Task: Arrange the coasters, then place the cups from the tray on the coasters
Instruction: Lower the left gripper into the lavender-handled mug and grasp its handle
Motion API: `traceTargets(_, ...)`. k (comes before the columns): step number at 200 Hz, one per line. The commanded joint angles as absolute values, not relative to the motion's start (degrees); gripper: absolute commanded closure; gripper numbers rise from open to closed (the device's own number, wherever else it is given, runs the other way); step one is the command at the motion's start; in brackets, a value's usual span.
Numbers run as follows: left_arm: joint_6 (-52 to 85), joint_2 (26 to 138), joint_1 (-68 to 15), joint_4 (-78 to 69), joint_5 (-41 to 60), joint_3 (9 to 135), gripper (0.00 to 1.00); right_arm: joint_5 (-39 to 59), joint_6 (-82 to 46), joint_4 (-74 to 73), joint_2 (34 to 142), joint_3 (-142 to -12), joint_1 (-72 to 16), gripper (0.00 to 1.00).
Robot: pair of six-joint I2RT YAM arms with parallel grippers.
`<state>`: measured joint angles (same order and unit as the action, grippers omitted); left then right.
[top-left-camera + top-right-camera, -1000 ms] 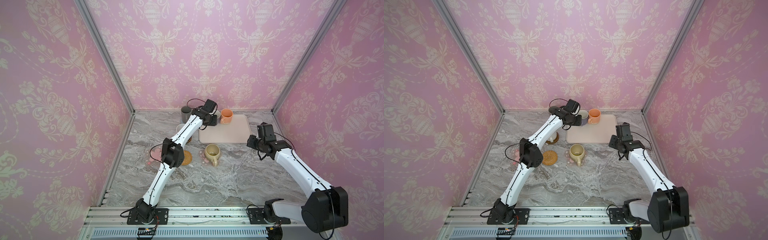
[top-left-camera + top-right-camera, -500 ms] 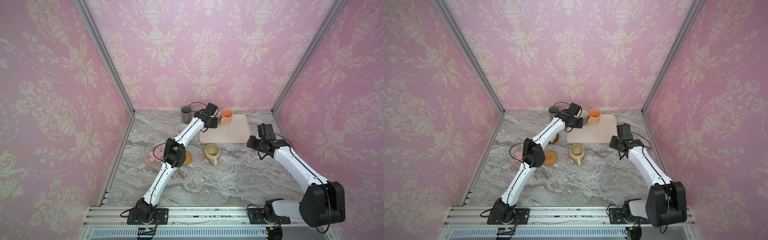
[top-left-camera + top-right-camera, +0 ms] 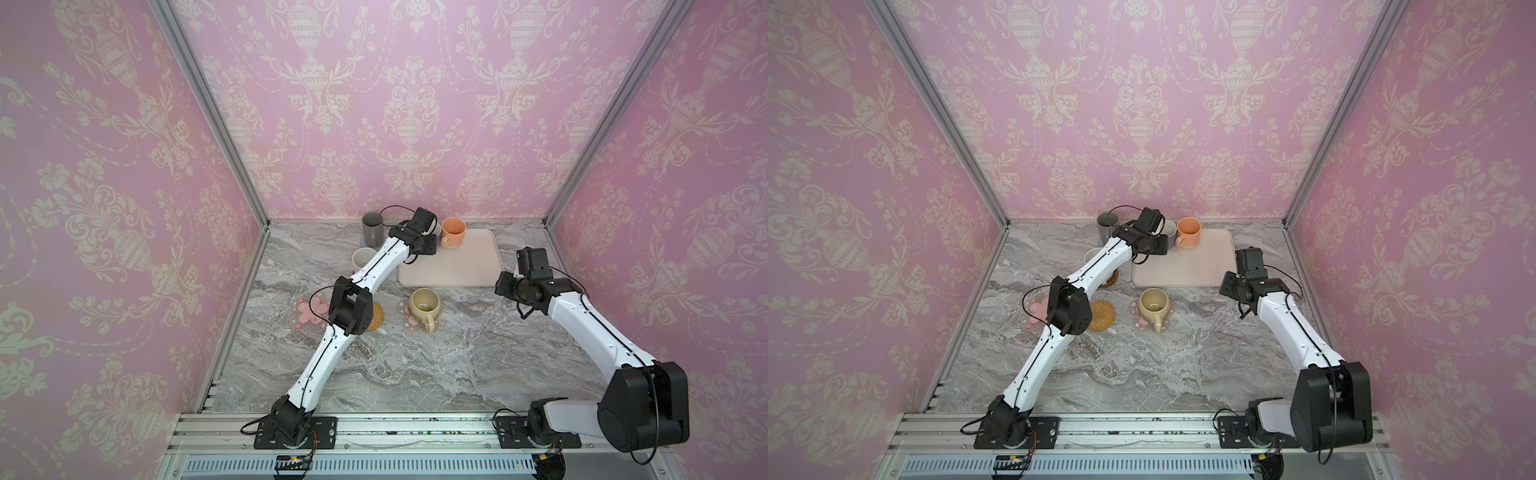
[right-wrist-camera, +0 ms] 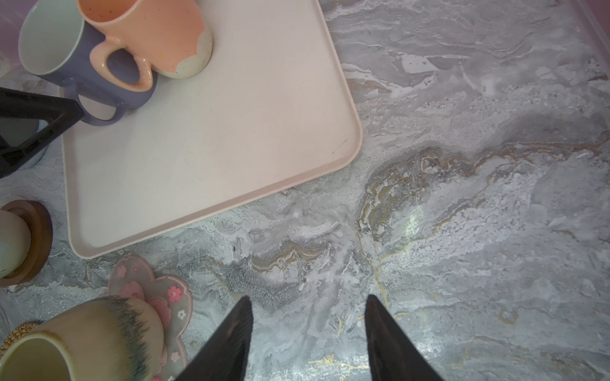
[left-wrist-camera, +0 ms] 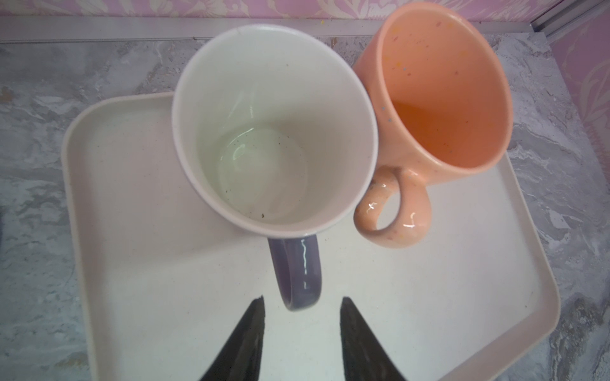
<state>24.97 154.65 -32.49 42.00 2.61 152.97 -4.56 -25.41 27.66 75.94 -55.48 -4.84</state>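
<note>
The tray (image 3: 457, 266) lies at upper centre in both top views, its far edge close to the back wall. The lavender mug (image 5: 274, 132) and orange mug (image 5: 442, 89) stand upright and crowded together, apparently touching, in its upper-left corner. The rest of the tray floor is bare up to the low rim.

The left pincer (image 5: 302, 298) hangs over the tray with its jaws spread. The tip of the lavender mug's handle sits just at the gap between them, and nothing is pinched.

The right pincer (image 4: 308, 297) is also spread and holds nothing. It hovers over bare marble just off the tray's lower-right corner.

Left of the tray, the grey mug (image 3: 371, 228) stands against the back edge of the desk (image 3: 415, 374). The white mug (image 3: 362, 257) sits on the brown disc (image 3: 1111, 279). Below the tray, the yellow mug (image 3: 424, 305) rests on a flower coaster (image 3: 405, 320). To its left the rattan coaster (image 3: 1101, 316) and the second flower coaster (image 3: 307, 313) lie uncovered, partly behind the left arm (image 3: 324, 361). The lower half of the desk is open marble between the two arms.
</note>
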Motion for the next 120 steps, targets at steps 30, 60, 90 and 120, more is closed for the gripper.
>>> traceTargets(30, 26.4, 158.2, -32.2, 40.7, 0.5, 153.4, 0.60, -3.4, -24.4, 27.7, 77.1, -54.8, -4.3, 0.44)
traceTargets(60, 25.7, 158.3, -32.2, 40.0, -0.9, 153.4, 0.63, -3.4, -24.5, 27.8, 77.0, -54.8, -4.2, 0.44)
traceTargets(90, 24.6, 157.5, -32.2, 39.0, -1.8, 153.4, 0.68, -3.4, -24.9, 27.6, 76.6, -54.6, -4.2, 0.44)
traceTargets(120, 23.4, 157.0, -32.2, 40.3, -3.2, 153.4, 0.74, -2.7, -25.5, 27.4, 76.3, -54.2, -4.1, 0.44)
